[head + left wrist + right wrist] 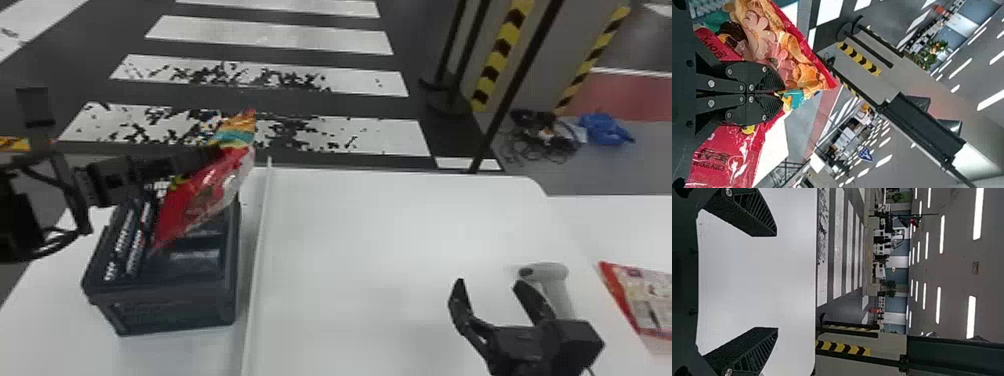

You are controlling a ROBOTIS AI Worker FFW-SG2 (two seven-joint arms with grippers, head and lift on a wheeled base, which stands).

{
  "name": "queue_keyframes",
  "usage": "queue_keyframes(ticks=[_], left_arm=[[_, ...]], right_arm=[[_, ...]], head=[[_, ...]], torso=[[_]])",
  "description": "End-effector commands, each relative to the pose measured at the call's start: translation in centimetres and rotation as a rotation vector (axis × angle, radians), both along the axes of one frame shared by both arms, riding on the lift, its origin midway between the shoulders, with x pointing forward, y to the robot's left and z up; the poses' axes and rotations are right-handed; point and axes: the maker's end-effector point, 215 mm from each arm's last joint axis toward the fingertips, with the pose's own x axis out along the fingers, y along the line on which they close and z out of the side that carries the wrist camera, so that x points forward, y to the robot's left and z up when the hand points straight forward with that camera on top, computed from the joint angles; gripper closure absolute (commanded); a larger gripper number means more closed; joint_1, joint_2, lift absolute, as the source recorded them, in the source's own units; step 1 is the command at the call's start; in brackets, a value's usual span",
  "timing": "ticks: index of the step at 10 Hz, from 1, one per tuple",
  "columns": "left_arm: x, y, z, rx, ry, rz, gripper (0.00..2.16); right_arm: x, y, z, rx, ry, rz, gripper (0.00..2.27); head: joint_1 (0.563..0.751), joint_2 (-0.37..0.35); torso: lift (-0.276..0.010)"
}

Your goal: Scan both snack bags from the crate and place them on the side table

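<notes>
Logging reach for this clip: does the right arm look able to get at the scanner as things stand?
Probably yes: its jaws stand open and empty close by the scanner, and nothing else seems in the way.

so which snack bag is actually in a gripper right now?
The bag at the crate, on the robot's left, pinched in the left gripper. The other bag lies at far right, past the scanner, with no gripper on it.

The snack bag (200,200) over the crate (172,310) looks glossy, creased plastic; the crate, matt plastic; the worktop (45,320) beneath it, smooth.
</notes>
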Motion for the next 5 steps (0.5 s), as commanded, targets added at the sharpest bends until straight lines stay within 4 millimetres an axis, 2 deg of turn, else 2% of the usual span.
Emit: queue_keyframes(ticks=[1, 3, 5], left_arm=[[-0.5, -3.9, 0.0, -0.035, 0.005, -0.045, 2.14], [-0.7, -8.8, 0.0, -0.035, 0.001, -0.088, 2.14], [-0.3, -11.5, -1.1, 0.031, -0.028, -0.107, 2.14]], right_arm=[[-0.1, -0.4, 0.0, 0.000, 0.001, -0.008, 0.07], [-0.4, -0.7, -0.2, 0.001, 0.003, -0.015, 0.07], [-0.5, -0.8, -0.1, 0.001, 0.001, -0.021, 0.07]], head=[[0.695, -0.157], [0.695, -0.209], [0.695, -0.269]], torso=[[-0.098], [-0.098], [-0.098]])
